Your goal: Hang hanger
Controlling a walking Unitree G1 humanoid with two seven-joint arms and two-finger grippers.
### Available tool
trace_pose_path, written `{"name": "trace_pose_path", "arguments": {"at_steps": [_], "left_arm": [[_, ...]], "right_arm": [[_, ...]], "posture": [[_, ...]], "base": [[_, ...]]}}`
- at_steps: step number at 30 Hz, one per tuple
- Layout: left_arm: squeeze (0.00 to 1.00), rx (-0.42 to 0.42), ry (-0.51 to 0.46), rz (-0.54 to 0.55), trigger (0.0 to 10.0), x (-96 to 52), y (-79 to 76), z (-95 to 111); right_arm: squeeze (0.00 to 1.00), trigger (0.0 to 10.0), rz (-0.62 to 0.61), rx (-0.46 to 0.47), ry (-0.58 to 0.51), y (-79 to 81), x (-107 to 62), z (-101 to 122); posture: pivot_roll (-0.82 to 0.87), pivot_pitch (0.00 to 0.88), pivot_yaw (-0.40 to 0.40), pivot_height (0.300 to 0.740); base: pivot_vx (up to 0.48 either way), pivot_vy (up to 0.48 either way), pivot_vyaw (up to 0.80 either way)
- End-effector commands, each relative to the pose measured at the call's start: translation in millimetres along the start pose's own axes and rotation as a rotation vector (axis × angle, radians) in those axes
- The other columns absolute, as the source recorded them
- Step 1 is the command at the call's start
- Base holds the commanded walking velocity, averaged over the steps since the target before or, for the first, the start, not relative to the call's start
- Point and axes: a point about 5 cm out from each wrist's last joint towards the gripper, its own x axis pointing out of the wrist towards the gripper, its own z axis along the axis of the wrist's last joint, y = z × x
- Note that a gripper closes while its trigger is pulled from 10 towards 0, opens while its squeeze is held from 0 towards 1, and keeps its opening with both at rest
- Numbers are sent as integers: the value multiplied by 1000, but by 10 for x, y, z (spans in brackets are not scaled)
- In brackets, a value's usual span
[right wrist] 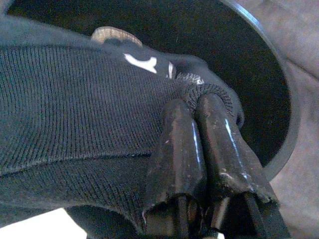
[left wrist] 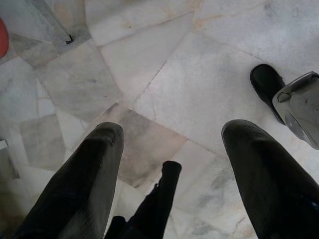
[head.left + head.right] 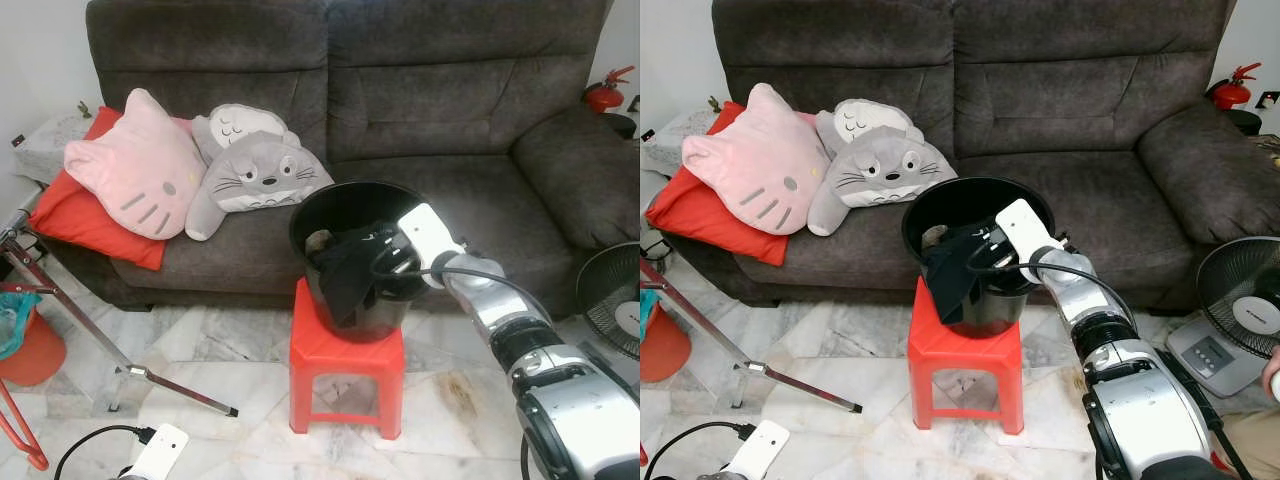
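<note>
Ribbed dark knit cloth (image 1: 75,99) drapes a glossy black plastic bucket (image 3: 390,300) on a smooth red plastic stool (image 3: 345,350).

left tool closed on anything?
No. In the left wrist view the left tool has its two black fingers spread wide apart, with bare marble floor between them.

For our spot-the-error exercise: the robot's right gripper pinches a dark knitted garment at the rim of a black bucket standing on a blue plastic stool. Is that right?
One detail is wrong: the plastic stool is red, not blue, as the left eye view shows. The rest stands: the right gripper pinches the dark knitted garment at the rim of the black bucket on that stool.
</note>
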Motion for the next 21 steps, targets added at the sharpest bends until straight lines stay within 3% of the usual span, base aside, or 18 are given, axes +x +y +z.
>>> {"name": "trace_pose_path", "arguments": {"at_steps": [1,3,4,13,21], "left_arm": [[0,3,20,0,10000,-5,17,-46],[0,3,20,1,10000,-5,17,-44],[0,4,19,1,10000,-5,17,-43],[0,1,17,4,10000,-4,17,-41],[0,0,17,3,10000,-4,17,-40]], "right_arm": [[0,10000,-6,12,17,24,8,-41],[0,10000,-4,38,1,37,10,-42],[1000,10000,3,70,-27,46,11,-20],[1000,10000,-28,149,-160,-15,4,191],[1000,10000,-29,203,-182,-35,-4,236]], "posture": [[-202,0,73,740],[-201,0,74,740],[-202,0,75,740],[-202,0,75,740],[-202,0,75,740]], "base": [[0,0,0],[0,0,0],[0,0,0],[0,0,0],[0,0,0]]}}
